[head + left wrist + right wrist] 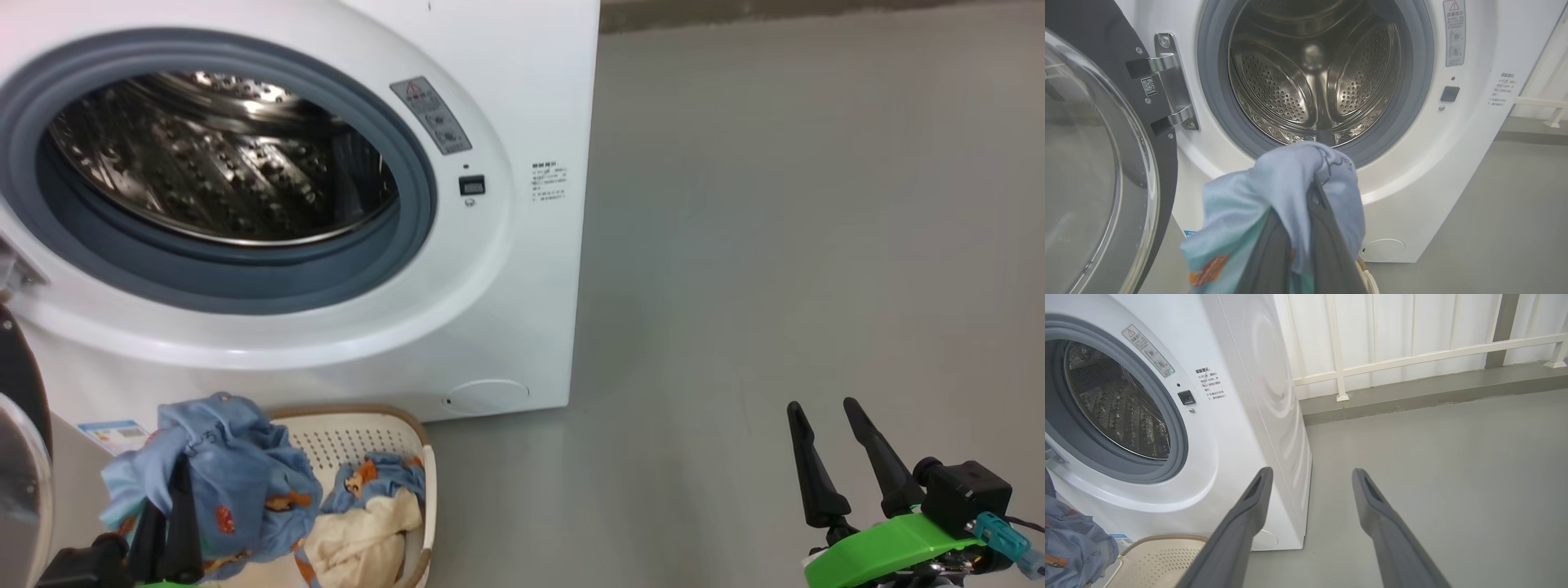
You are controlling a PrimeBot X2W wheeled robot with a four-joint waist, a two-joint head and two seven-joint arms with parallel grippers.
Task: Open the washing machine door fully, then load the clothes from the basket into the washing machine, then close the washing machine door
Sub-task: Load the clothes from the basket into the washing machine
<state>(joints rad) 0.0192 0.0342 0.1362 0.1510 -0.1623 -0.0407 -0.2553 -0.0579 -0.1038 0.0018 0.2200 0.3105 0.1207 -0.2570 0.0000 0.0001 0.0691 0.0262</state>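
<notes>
- We are in the loading step: the washing machine door (pixel 1098 155) stands swung wide on its hinge (pixel 1171 81) at the left, and the drum (pixel 1306 81) looks empty.
- Our left gripper (pixel 170 502) is clamped tight on 1 light blue garment (pixel 233 465), held above the basket (pixel 347 412) and below the drum mouth.
- The other clothes (pixel 371 510), 1 blue piece and 1 cream, lie in the basket, which sits just in front of the washing machine (pixel 506 310).
- Next, we judge, the left arm must carry the garment up and forward over the gasket (pixel 1216 122), deep into the drum, before letting go. Trailing fabric could snag on the lip.
- The left fingers point toward the opening, draped in cloth.
- Our right gripper (pixel 823 416) hangs low at the right over bare floor (pixel 775 245). Its fingers are spread apart, empty and well apart from the machine.
</notes>
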